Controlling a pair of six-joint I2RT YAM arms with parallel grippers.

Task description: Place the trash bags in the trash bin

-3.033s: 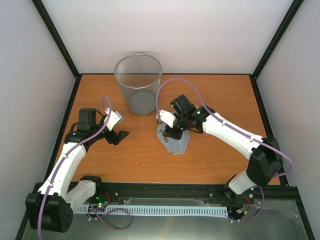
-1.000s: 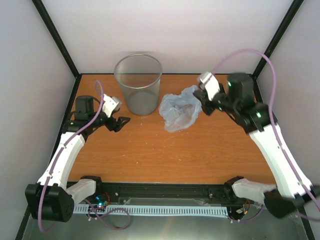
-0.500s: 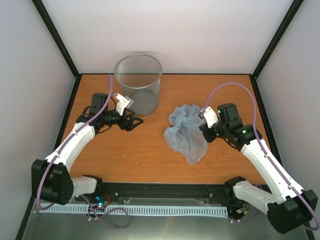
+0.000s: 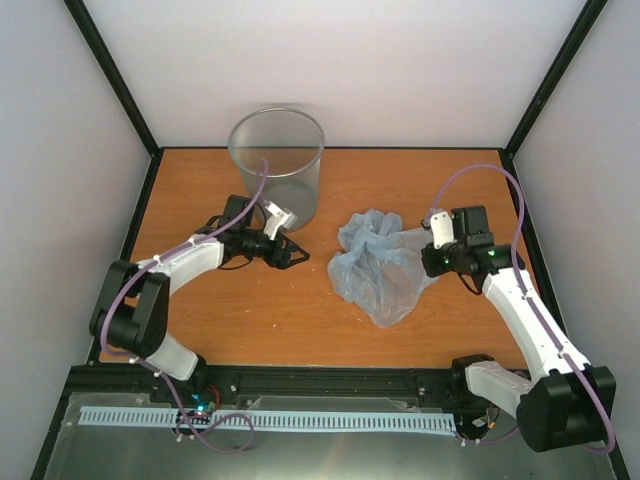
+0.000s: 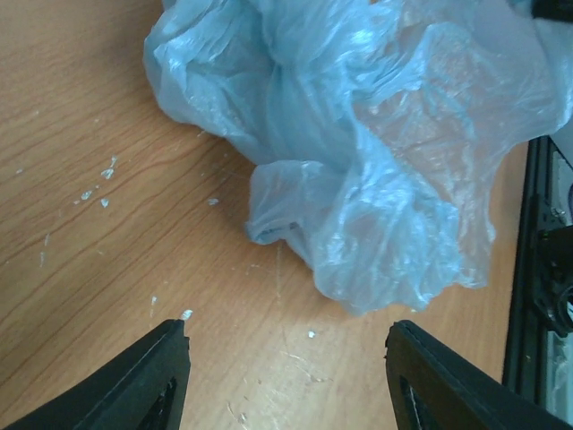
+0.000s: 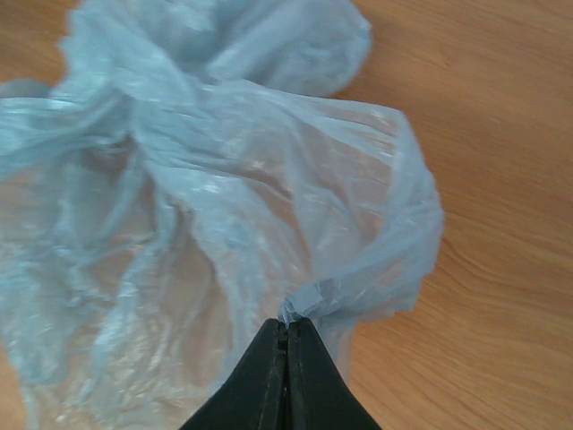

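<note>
A crumpled pale blue translucent trash bag [image 4: 375, 265] lies spread on the wooden table, right of centre. My right gripper [image 4: 430, 265] is shut on a twisted corner at the bag's right edge; in the right wrist view the jaws [image 6: 287, 324] pinch that corner and the trash bag [image 6: 206, 197] fans out beyond them. My left gripper [image 4: 298, 256] is open, low over the table just left of the bag and apart from it. In the left wrist view the left gripper [image 5: 286, 336] holds nothing and the trash bag [image 5: 358, 152] lies ahead. The grey trash bin [image 4: 277, 165] stands upright at the back left.
Grey walls with black corner posts [image 4: 110, 75] close in the table on three sides. A black rail [image 4: 330, 380] runs along the near edge by the arm bases. Small white specks [image 5: 98, 175] dot the wood near the left gripper.
The right arm lifted the bag off the table, then lowered and pulled it rightward, spreading it. The left arm swung right from the table's left side toward the bag, and its jaws narrowed somewhat.
</note>
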